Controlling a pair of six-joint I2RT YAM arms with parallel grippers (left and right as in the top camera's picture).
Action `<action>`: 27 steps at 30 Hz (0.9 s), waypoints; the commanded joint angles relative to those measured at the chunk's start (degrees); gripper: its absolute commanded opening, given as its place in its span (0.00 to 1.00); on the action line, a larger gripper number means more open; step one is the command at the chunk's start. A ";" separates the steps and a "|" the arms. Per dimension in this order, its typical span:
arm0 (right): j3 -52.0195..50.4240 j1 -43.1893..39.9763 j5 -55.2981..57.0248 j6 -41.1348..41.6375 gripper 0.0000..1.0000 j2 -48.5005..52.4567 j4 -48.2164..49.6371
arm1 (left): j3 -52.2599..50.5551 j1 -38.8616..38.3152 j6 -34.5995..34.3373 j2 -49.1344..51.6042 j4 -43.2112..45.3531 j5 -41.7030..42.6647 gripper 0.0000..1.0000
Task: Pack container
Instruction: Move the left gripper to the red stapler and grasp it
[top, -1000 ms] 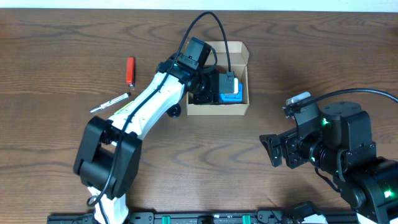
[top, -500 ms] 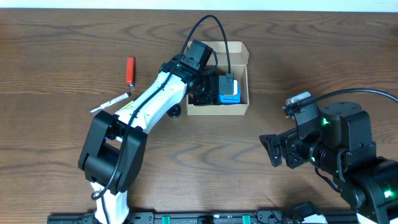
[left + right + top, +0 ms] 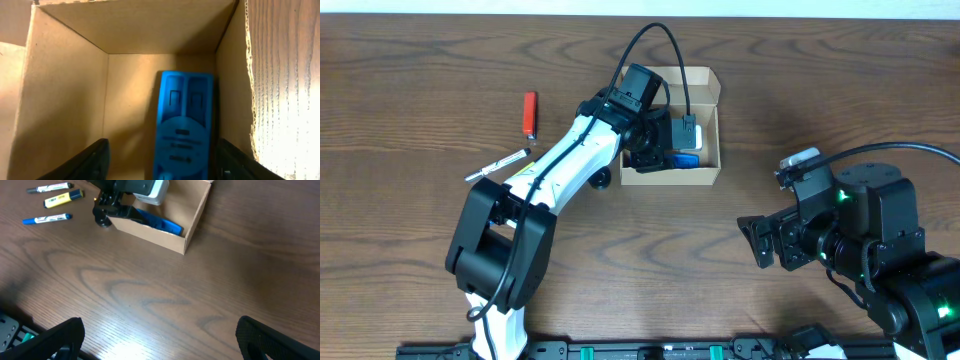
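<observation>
The container [image 3: 670, 178] is a tan cardboard box, open, at the back middle of the table. My left gripper [image 3: 655, 142] reaches down into it. In the left wrist view its fingers [image 3: 162, 167] are open, one on each side of a blue plastic object [image 3: 185, 125] that lies on the box floor against the right wall [image 3: 230, 100]. The blue object also shows in the overhead view [image 3: 687, 160] and in the right wrist view [image 3: 160, 224], inside the box [image 3: 150, 230]. My right gripper [image 3: 760, 243] is open and empty over bare table [image 3: 160, 345].
A red lighter-like object [image 3: 529, 113] and a white pen [image 3: 498, 165] lie left of the box. The right wrist view shows three markers beyond the box: white [image 3: 50, 188], yellow [image 3: 62, 198] and blue [image 3: 47, 218]. The left arm spans the table's left middle.
The left arm has shifted slightly and its gripper sits a little deeper over the box. Less of the blue object shows from overhead. The right arm has not moved.
</observation>
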 commanded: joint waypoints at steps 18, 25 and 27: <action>-0.17 -0.37 -0.15 -0.85 0.99 -0.15 -0.07 | 5.57 22.53 -33.40 -18.64 -7.21 -20.28 0.80; -0.17 -0.37 -0.15 -0.85 0.99 -0.15 -0.07 | 5.09 30.05 -35.15 -10.25 -6.88 -18.01 0.79; -0.17 -0.37 -0.17 -0.85 0.99 -0.15 -0.07 | 5.09 30.64 -35.58 -6.60 -6.23 -17.94 0.80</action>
